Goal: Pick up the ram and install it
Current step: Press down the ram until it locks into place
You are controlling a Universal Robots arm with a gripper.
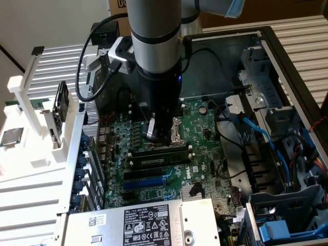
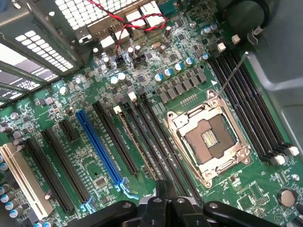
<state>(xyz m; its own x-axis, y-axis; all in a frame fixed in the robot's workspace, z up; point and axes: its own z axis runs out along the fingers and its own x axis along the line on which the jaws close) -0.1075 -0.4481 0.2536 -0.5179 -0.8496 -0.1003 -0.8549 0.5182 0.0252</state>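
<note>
1. The black two-fingered gripper (image 1: 154, 134) hangs over the green motherboard (image 1: 205, 148) beside the square silver processor socket (image 2: 208, 139); its fingers are clenched together, grasping nothing.
2. The ram (image 1: 159, 160), a long thin green stick with dark chips, sits in a black memory slot just below the gripper in the exterior view.

A pale slatted tabletop (image 1: 302, 36) was seen under everything. An open computer case (image 1: 266, 38) had been laid on its side directly on it. To the exterior view's left, a white stand (image 1: 31, 133) was rested on the slats, with a square silver processor chip (image 1: 11, 137) laid on it
</note>
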